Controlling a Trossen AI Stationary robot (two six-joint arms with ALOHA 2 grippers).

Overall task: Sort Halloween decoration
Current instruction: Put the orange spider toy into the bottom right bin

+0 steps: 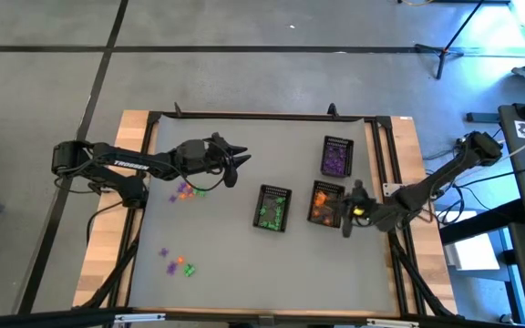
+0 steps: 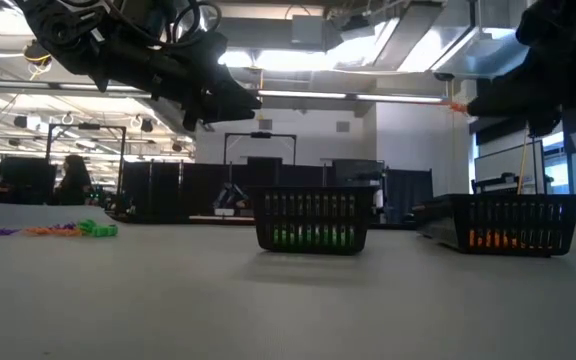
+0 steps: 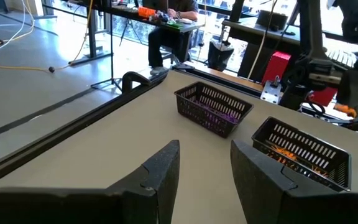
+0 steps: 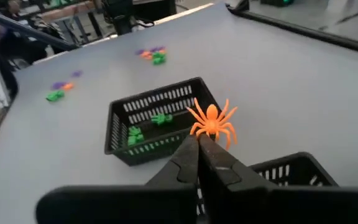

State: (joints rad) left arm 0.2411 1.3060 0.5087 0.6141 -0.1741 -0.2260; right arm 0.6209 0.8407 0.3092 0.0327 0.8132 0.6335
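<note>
Right gripper (image 4: 199, 140) clamped on an orange plastic spider (image 4: 212, 122), held by the body's rear with legs splayed above the fingertips. Positioned in the high view at the near-right edge of the orange-trinket basket (image 1: 326, 203); in the right wrist view that basket's rim (image 4: 291, 167) lies directly below and just ahead of the closed fingers. Judged to be the deciding relation: spider almost over the matching basket, needing only a slight carry over the rim before letting go. Green-trinket basket (image 4: 156, 119) farther ahead, not the likely target. Purple-trinket basket (image 1: 337, 155) well apart toward the table's far side.

Left gripper (image 1: 231, 162) raised above the table's left half, fingers (image 3: 159, 177) spread with nothing between them. Loose trinket cluster (image 1: 188, 190) just beside it on the near side; second cluster (image 1: 176, 265) well apart, near the front edge. Left arm plainly nearer both.

Not determinable: the spider's exact height above the rim, though the low view shows it well above the orange-trinket basket. Individual shapes in the loose clusters too small to tell.
</note>
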